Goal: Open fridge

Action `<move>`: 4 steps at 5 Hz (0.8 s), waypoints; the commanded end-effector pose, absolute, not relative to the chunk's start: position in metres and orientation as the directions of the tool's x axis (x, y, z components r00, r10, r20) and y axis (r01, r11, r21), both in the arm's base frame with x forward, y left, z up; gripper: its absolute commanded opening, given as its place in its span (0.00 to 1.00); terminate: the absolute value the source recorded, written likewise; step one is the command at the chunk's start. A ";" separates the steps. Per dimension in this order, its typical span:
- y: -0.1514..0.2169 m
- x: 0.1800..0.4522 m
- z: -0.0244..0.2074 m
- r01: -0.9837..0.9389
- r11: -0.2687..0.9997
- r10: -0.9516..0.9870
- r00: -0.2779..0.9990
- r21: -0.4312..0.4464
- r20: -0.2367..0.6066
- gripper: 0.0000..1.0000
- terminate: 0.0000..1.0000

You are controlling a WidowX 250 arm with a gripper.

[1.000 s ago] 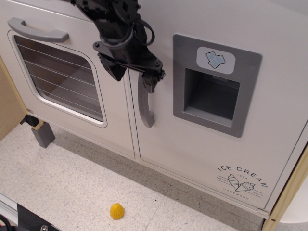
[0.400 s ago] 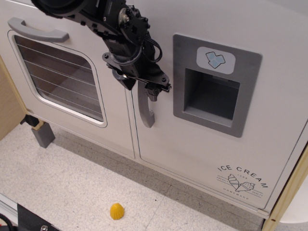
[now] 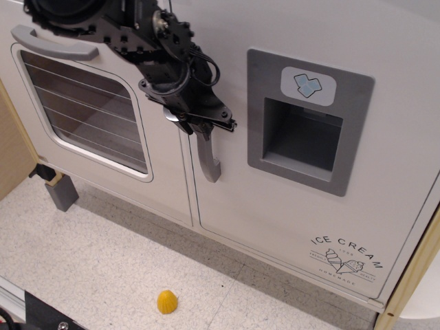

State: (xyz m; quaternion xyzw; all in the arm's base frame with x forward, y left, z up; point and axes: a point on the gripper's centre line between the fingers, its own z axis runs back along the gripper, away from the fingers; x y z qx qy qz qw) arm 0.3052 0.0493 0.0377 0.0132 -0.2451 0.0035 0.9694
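The fridge door [image 3: 289, 206] is the large white panel on the right, with a grey recessed ice-dispenser panel [image 3: 306, 124] and an "ICE CREAM" print [image 3: 346, 260]. It sits flush and closed. Its grey vertical handle [image 3: 210, 161] runs along the door's left edge. My black gripper [image 3: 198, 126] reaches in from the upper left and sits over the handle's upper part, with its fingers closed around it. Only the lower half of the handle shows below the gripper.
The white oven door [image 3: 89, 117], with a window and a horizontal grey handle [image 3: 51, 45], is directly to the left. A small yellow object [image 3: 167, 301] lies on the speckled floor. A grey foot [image 3: 62, 192] stands at the lower left. A wooden post [image 3: 405, 289] rises at the right edge.
My gripper shifted slightly down onto the upper handle, and its fingers drew together around it. The fridge door has not moved.
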 end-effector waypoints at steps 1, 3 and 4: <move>0.059 0.281 0.059 0.006 1.000 -0.015 0.865 0.018 0.501 0.00 0.00; 0.070 0.239 0.066 0.059 0.997 -0.078 0.891 0.056 0.448 1.00 0.00; 0.093 0.215 0.087 0.071 0.996 -0.084 0.925 0.049 0.371 1.00 0.00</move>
